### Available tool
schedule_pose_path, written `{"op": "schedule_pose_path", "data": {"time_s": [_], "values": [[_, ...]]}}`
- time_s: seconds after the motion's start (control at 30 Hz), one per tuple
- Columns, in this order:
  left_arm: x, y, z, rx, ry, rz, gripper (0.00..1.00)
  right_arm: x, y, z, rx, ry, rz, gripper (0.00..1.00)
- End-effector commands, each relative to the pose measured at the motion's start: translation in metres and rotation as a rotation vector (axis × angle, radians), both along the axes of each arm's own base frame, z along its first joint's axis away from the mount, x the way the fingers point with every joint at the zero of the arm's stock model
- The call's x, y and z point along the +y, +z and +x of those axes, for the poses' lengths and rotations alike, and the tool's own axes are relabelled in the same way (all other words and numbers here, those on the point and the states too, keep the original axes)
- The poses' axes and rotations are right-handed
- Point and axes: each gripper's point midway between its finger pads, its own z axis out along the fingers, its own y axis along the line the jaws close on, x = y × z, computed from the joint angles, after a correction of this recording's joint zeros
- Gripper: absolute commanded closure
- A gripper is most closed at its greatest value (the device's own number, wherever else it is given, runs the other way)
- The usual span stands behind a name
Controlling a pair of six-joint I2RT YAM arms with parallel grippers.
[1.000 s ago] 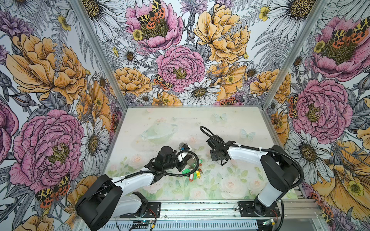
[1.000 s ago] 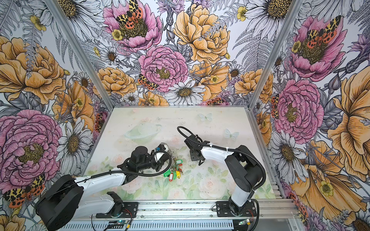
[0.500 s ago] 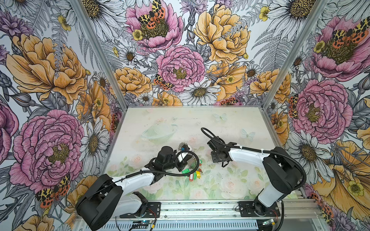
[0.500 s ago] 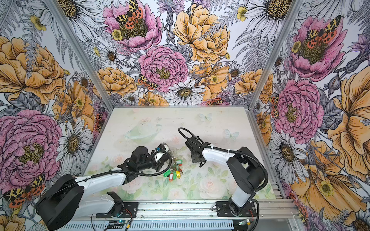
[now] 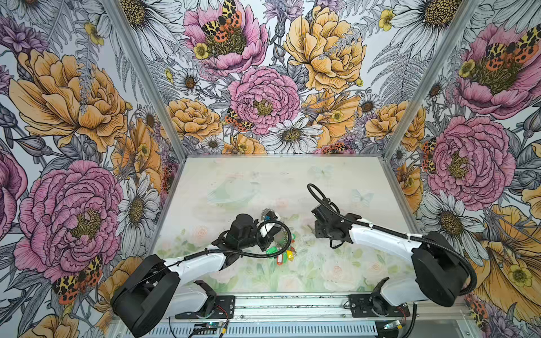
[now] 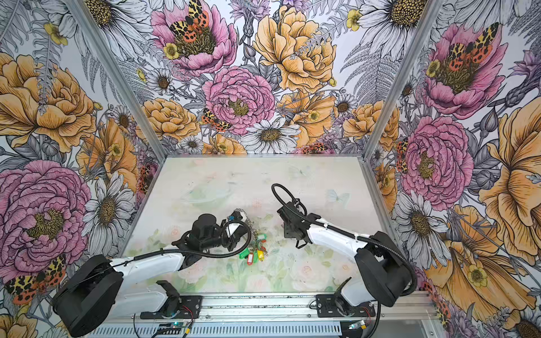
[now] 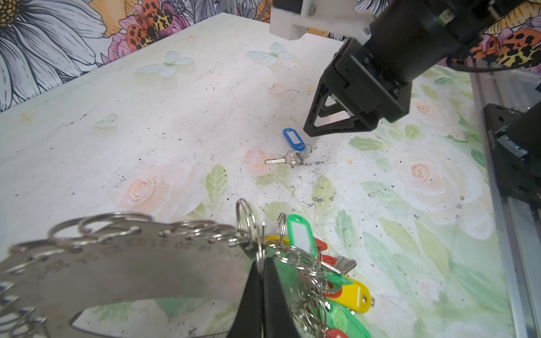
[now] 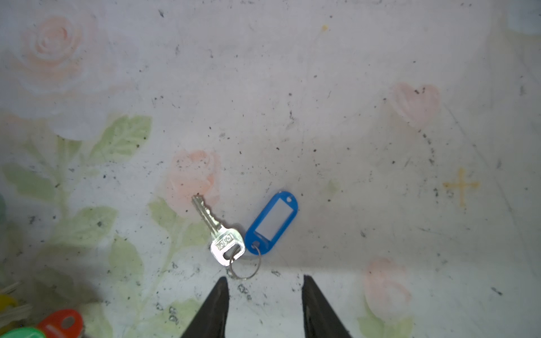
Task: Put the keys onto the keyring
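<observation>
One pickup ahead: lower right gripper (image 8: 263, 278), jaws parted and empty, over the keys (image 8: 227, 244), pinching key head; hold keyring (image 7: 131, 263) steady in clenched left gripper (image 7: 265, 281).

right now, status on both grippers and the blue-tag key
Left gripper shut on keyring. Right gripper open, poised by the keys, nothing gripped. They lie flat on the table. Nothing in the way.

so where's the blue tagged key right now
Right wrist view: the blue-tagged key lies flat on the table, just ahead of the open right hand, untouched.
</observation>
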Motion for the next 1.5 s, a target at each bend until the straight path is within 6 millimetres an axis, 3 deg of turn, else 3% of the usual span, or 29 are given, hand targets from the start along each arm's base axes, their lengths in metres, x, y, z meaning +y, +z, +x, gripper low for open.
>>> {"op": "schedule_pose_path", "data": {"time_s": [0.0, 0.2, 0.67, 1.1, 1.47], "values": [[-0.006, 0.016, 0.008, -0.059, -0.001, -0.021, 1.00, 0.007, 0.002, 0.003, -0.028, -0.127, 0.149, 0.60], [-0.006, 0.017, 0.007, -0.061, -0.001, -0.021, 1.00, 0.011, -0.010, 0.000, -0.005, -0.251, 0.269, 0.62], [-0.007, 0.015, 0.007, -0.060, 0.000, -0.014, 1.00, 0.007, -0.035, -0.006, 0.036, -0.427, 0.336, 0.65], [-0.007, 0.014, 0.007, -0.057, -0.003, -0.009, 1.00, 0.015, -0.051, -0.006, 0.060, -0.469, 0.399, 0.67], [-0.008, 0.014, 0.007, -0.056, -0.004, -0.008, 1.00, 0.013, -0.051, -0.004, 0.037, -0.476, 0.387, 0.80]]}}
